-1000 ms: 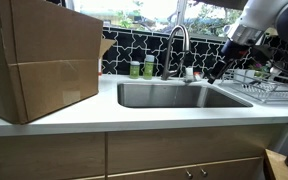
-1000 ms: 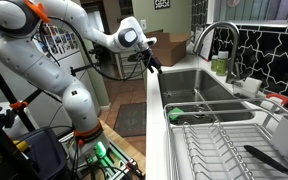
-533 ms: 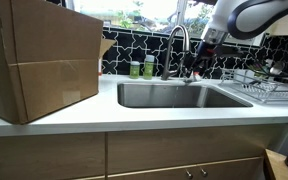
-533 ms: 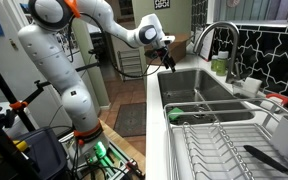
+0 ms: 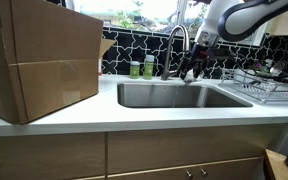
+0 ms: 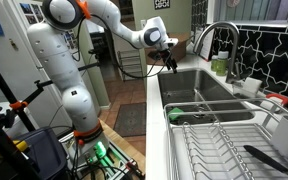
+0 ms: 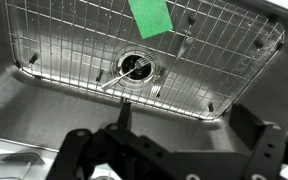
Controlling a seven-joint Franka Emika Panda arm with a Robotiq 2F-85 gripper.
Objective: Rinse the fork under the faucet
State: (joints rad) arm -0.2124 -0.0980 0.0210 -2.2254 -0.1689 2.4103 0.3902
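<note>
In the wrist view a slim silver fork [image 7: 122, 77] lies on the wire grid at the sink bottom, across the round drain. My gripper [image 7: 184, 122] hangs above the sink's near wall, open, with nothing between its dark fingers [image 7: 123, 112]. In both exterior views the gripper [image 5: 191, 72] [image 6: 170, 62] hovers over the sink, near its front edge and away from the faucet [image 5: 177, 42] [image 6: 215, 35], a tall silver gooseneck with its spout arching down. No water shows at the spout.
A big cardboard box [image 5: 39, 60] fills the counter beside the sink [image 5: 179, 95]. Two small green bottles [image 5: 142, 68] stand behind the basin. A wire dish rack [image 5: 259, 85] [image 6: 224, 150] sits on the other side. A green sponge [image 6: 176, 115] [image 7: 149, 15] lies in the sink.
The arm has shifted a short way over the sink, still away from the faucet. The jaws stayed open and empty.
</note>
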